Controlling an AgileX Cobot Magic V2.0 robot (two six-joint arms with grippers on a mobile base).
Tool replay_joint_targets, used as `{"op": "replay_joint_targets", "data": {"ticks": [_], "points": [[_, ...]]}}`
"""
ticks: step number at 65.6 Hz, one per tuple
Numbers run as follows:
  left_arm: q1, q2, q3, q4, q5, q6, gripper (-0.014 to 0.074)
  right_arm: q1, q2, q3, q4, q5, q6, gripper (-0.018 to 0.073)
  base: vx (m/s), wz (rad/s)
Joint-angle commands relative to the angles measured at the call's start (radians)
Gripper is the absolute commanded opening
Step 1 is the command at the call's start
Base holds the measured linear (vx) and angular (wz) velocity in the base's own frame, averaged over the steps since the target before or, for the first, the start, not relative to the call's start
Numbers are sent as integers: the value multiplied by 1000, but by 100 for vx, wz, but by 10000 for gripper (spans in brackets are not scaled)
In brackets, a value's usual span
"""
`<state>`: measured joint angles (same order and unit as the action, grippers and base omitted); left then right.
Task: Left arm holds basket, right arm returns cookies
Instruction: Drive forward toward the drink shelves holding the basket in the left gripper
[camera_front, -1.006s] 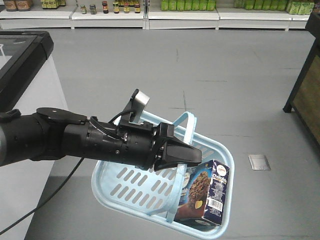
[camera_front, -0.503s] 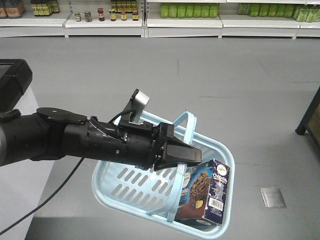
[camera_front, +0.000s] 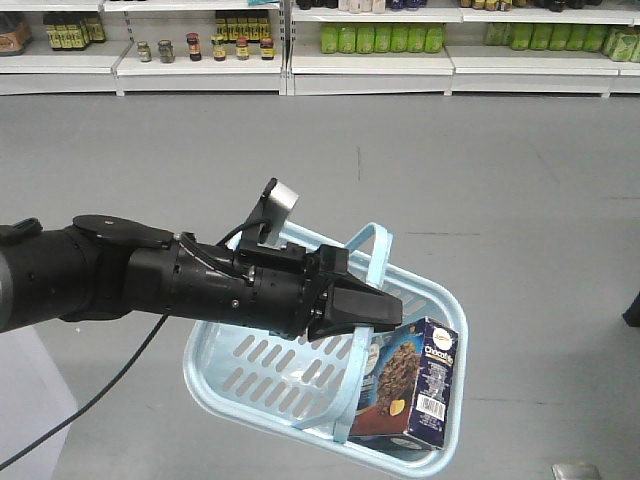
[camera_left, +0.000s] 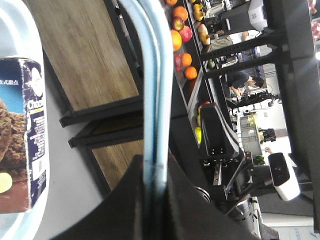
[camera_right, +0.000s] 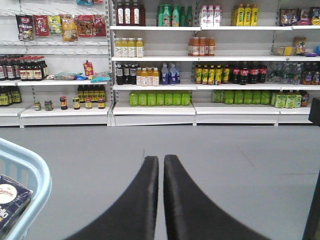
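cookies (camera_front: 410, 392), a dark navy carton, stand in basket (camera_front: 250, 372); left claw (camera_front: 385, 312) grips basket handle (camera_front: 372, 232), right claw (camera_right: 161, 161) seemingly closed.

Bright, even shop light; shadows faint.
Front view sharp; left wrist view blurs the handles of the basket (camera_left: 150, 90) close up, with glare at upper right.

Supermarket. Long white shelving (camera_right: 155, 109) along the far wall, stocked in neat rows: bottled drinks (camera_right: 145, 76), green bottles (camera_right: 160, 98), jars (camera_right: 62, 103), hanging snack packets (camera_right: 70, 27). Loose fruit (camera_left: 176, 39) on dark racks in the left wrist view. Wide grey aisle floor (camera_front: 450, 170). Light blue shopping basket (camera_front: 240, 395), as used by customers.
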<state>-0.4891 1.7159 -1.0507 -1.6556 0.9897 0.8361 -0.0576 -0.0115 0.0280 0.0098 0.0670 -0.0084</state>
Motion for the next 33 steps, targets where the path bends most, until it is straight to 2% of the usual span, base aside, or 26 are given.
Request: {"op": "replay_joint_targets", "data": {"ticks": [1, 33], "points": [[2, -58, -26, -117, 62, 5, -3, -1, -8, 17, -10, -76, -1, -6, 50, 1], [2, -58, -26, -117, 63, 5, -3, -1, -8, 17, -10, -76, -1, -6, 50, -4]]}}
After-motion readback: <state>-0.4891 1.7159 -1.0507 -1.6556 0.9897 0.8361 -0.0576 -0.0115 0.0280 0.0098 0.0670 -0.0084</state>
